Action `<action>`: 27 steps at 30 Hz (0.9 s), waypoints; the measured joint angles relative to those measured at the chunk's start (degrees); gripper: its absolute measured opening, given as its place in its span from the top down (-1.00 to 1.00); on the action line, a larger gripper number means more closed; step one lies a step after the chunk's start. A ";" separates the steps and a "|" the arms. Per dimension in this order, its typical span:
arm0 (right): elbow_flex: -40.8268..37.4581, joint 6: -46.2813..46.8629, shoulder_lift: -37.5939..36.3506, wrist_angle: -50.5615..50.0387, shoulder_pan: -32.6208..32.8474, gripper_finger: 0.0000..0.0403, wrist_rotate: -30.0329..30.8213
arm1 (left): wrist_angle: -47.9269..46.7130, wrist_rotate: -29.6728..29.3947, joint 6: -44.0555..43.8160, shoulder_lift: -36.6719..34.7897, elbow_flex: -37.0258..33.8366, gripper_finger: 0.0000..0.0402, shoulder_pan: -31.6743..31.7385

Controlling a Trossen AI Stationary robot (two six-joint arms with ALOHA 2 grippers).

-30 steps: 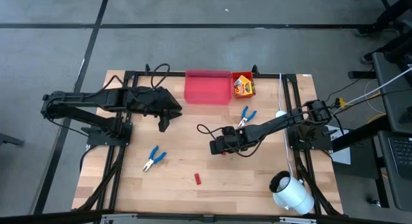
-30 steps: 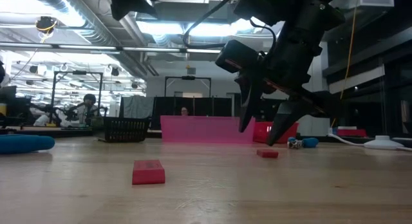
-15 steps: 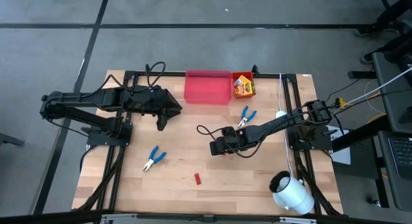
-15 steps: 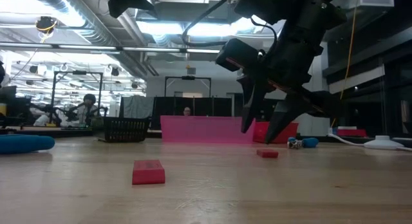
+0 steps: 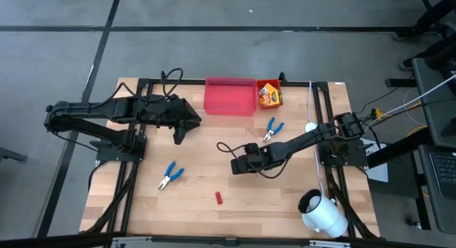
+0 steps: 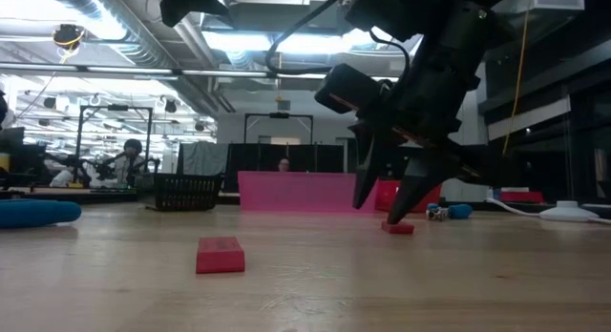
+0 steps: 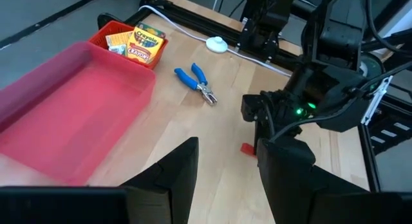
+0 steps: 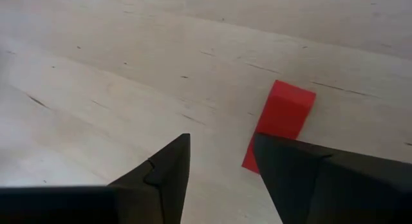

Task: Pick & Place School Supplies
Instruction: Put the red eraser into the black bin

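Note:
My right gripper (image 5: 237, 165) (image 6: 377, 214) is open and points down at mid-table, low over a tiny red piece (image 8: 284, 115) (image 6: 397, 227) (image 7: 247, 148). One fingertip (image 8: 302, 176) stands in front of that piece's end, and the other is beside it over bare wood. A second red piece (image 5: 219, 198) (image 6: 220, 255) lies flat nearer the near edge. One pair of blue-handled pliers (image 5: 169, 174) lies left of centre. The other pair (image 5: 271, 128) (image 7: 199, 83) is near the bins. Crayon boxes (image 5: 269, 95) (image 7: 145, 44) sit in the orange bin. My left gripper (image 5: 181, 137) (image 7: 226, 179) hovers open, left of centre. My right gripper comes at the red piece from above, pointing down. One fingertip (image 6: 394, 217) is right at the piece's end (image 8: 264, 147). Whether it touches cannot be told, because the finger itself covers that spot. The piece lies flat on the table.
The pink bin (image 5: 229, 97) and the orange bin (image 5: 264, 84) stand side by side at the far edge. A large white cylinder (image 5: 322, 213) lies at the near right corner. A white cable (image 5: 313, 127) runs along the right side. Bare wood spreads around the near red piece.
My right gripper has come down toward the table, and its fingertips have dropped to just above the red piece. It has also drifted slightly toward the near left. The red pieces and the pliers have stayed where they were.

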 joint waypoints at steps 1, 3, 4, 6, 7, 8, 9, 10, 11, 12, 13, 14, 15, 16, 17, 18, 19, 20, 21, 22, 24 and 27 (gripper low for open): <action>0.02 0.15 0.02 -0.12 0.00 0.12 0.00 | -0.02 0.03 -0.04 0.00 0.00 0.22 0.00; 0.06 0.19 0.06 -0.70 0.14 0.12 0.08 | -0.01 0.28 -0.38 0.00 0.00 0.22 0.00; 0.06 0.21 0.06 -0.84 0.25 0.12 0.17 | -0.01 0.28 -0.39 0.00 0.00 0.22 0.00; 0.04 0.22 -0.07 -0.92 0.42 0.12 0.47 | -0.04 0.33 -0.39 0.00 0.00 0.22 0.00; 0.04 0.31 -0.10 -0.98 0.51 0.12 0.49 | -0.01 0.33 -0.39 0.00 0.00 0.22 0.00; 0.04 0.44 -0.13 -1.05 0.57 0.12 0.48 | -0.03 0.33 -0.37 0.00 0.00 0.22 0.00; 0.04 0.50 -0.13 -1.09 0.70 0.12 0.49 | -0.04 0.35 -0.37 0.00 0.00 0.22 0.00; 0.02 0.54 -0.13 -1.11 0.79 0.12 0.62 | -0.02 0.31 -0.36 0.00 0.00 0.22 0.00; 0.00 0.56 -0.13 -1.14 0.88 0.12 0.68 | -0.01 0.28 -0.32 0.00 0.00 0.22 0.00; -0.02 0.60 -0.13 -1.16 1.00 0.12 0.68 | -0.04 0.28 -0.09 0.00 0.00 0.22 0.00; -0.02 0.61 -0.13 -1.09 1.11 0.12 0.71 | -0.04 0.28 0.01 0.00 0.00 0.22 0.00; -0.05 0.61 -0.16 -0.92 1.19 0.12 0.88 | -0.04 0.26 0.05 0.00 0.00 0.22 0.00; -0.10 0.62 -0.44 -0.85 1.26 0.12 1.07 | -0.04 0.26 0.09 0.00 0.00 0.22 0.00; -0.17 0.77 -0.75 -1.16 1.43 0.11 1.14 | -0.04 0.26 0.16 0.00 0.00 0.22 0.00; -0.26 1.19 -0.94 -1.51 1.57 0.11 1.68 | -0.05 0.26 0.39 0.00 0.00 0.22 0.00; -0.29 1.67 -1.19 -1.67 1.71 0.11 2.29 | -0.02 0.24 0.59 0.00 0.00 0.22 0.00; -0.34 1.99 -1.63 -2.33 1.87 0.11 2.65 | -0.08 0.24 0.68 0.00 0.00 0.22 0.00; -0.40 2.10 -2.05 -2.48 1.97 0.11 3.38 | -0.06 0.19 0.70 0.00 0.00 0.22 0.00; -0.37 2.12 -2.42 -2.17 1.97 0.11 3.69 | -0.07 0.04 0.84 0.00 0.00 0.22 0.00; -0.33 2.12 -2.64 -2.39 1.97 0.11 3.76 | -0.14 0.02 1.10 0.00 0.00 0.22 0.00; -0.33 2.09 -2.64 -2.75 1.95 0.11 3.93 | -0.10 0.00 1.21 0.00 0.00 0.22 0.00; -0.28 2.09 -2.63 -1.48 1.95 0.11 4.15 | -0.17 0.00 1.31 0.00 0.00 0.22 0.00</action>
